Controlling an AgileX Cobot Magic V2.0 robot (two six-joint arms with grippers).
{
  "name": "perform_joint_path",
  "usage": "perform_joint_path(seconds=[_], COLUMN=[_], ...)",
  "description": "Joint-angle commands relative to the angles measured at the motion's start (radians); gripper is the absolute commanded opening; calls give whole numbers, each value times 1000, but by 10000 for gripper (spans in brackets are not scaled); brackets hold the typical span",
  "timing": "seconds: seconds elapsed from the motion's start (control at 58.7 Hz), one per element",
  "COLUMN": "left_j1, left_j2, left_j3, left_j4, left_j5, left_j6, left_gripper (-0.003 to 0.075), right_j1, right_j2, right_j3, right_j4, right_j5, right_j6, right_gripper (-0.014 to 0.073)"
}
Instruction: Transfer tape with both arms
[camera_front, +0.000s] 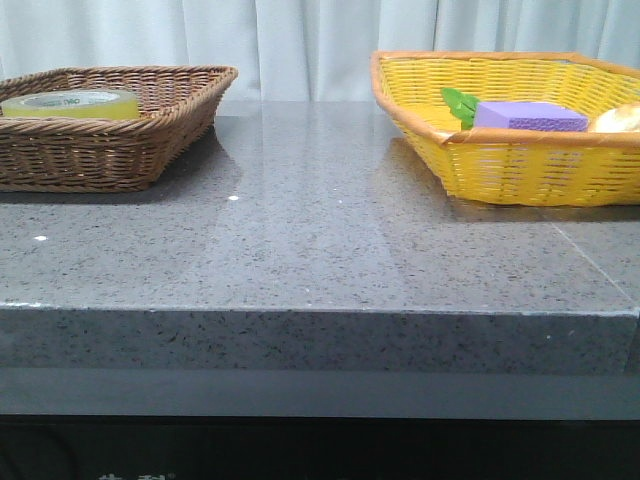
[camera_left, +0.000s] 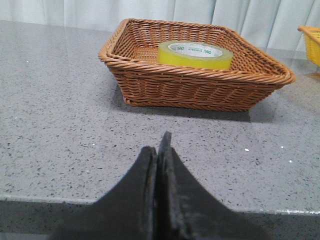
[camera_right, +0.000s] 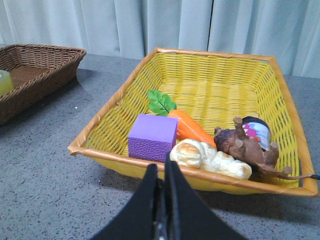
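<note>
Yellow and translucent, the wide roll of packing tape (camera_front: 71, 103) is lying flat in the brown wicker basket (camera_front: 150, 150) at the far left of the grey speckled stone table (camera_front: 320, 250) in the front view. The yellow woven basket (camera_front: 520, 160) is sitting well apart at the right, holding a purple rectangular sponge (camera_front: 530, 117). Neither arm is showing in this view.

From the left wrist, the roll is resting core-up, its round axis pointing upward, straight ahead of the black left gripper (camera_left: 159, 155) and beyond the basket's near rim. This gripper's two fingers are pressing together, holding nothing, and it is hanging low over the table's near edge, level and aimed at the basket. I judge the left arm much the nearer, so the pick falls to it, and the jaws would need to part first.

From the right wrist, the black right gripper (camera_right: 161, 172) is likewise closed and empty, pointing at the yellow basket's near rim just before the sponge, an orange toy carrot (camera_right: 190, 127) and a bread roll (camera_right: 210, 157). Only a sliver of the tape is showing far off to the side.
</note>
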Motion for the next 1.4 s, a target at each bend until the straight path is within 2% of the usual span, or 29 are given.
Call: perform_joint_path(seconds=[0.0,0.29,0.409,0.545,0.699,0.869,1.381], left_j1=[0,0,0,0,0,0,0], left_j2=[-20,-20,-20,-20,-20,-20,-18], left_j3=[39,39,39,39,39,39,39], left_j4=[-12,-12,-12,-12,-12,-12,-12], left_j5=[-86,-86,-86,-86,-86,-86,-86], left_j6=[-13,-13,-13,-13,-13,-13,-13], left_gripper=[-20,-20,-20,-20,-20,-20,-20], right_j1=[-7,-7,-16,-85,-153,-176,-176], right_j2=[7,7,1,-80,-223,-340,-337], right_j3=[-26,-25,12,109,264,386,388], right_j4=[0,0,0,20,54,82,85], right_j5=[-87,-89,-150,-232,-238,-238,-207], right_j6=[-5,-5,-9,-9,-9,-9,-9], right_gripper=[-78,-78,-78,-78,-78,-78,-78])
